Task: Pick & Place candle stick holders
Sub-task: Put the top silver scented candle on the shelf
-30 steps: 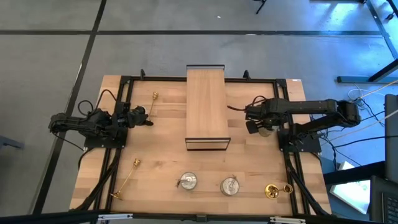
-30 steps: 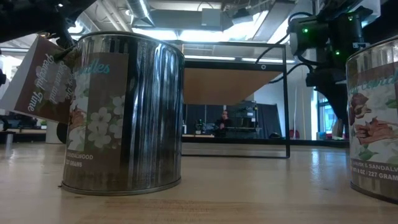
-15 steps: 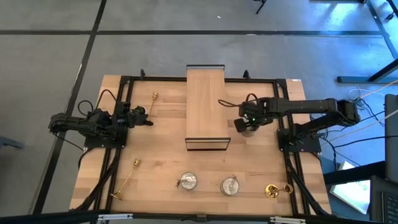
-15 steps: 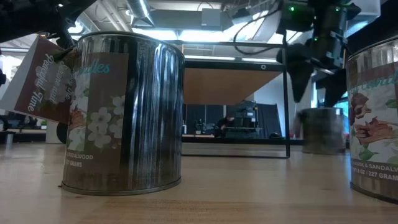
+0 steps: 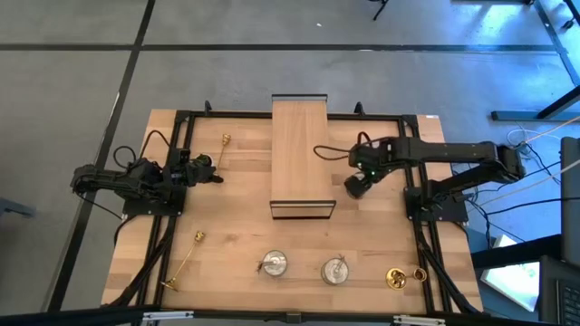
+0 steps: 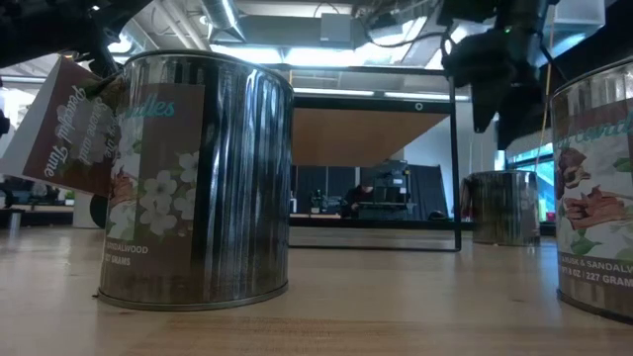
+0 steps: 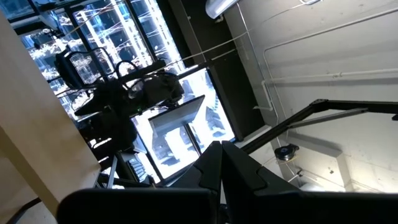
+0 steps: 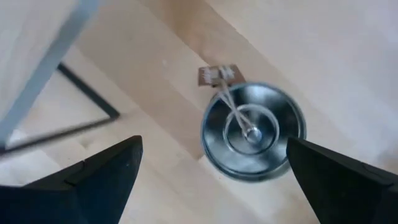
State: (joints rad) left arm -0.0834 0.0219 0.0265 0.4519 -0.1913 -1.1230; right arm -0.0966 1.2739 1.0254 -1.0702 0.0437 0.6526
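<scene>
The raised wooden shelf point(image 5: 303, 158) on its black frame stands mid-table. Just off its right front corner hangs the right gripper point(image 5: 355, 187), fingers spread wide, above a squat silver candle holder point(image 8: 252, 132) with a small tag; in the right wrist view the holder sits on the tabletop between the two fingers point(image 8: 106, 167), untouched. In the low view this holder point(image 6: 502, 208) stands on the table right of the shelf frame.

In front of the shelf two more silver holders point(image 5: 273, 264) point(image 5: 335, 270) sit side by side. A gold candlestick point(image 5: 400, 277) lies to their right, another point(image 5: 184, 261) to their left, and a third point(image 5: 222, 146) left of the shelf.

The left gripper point(image 5: 214, 174), fingers pressed together, rests left of the shelf.
</scene>
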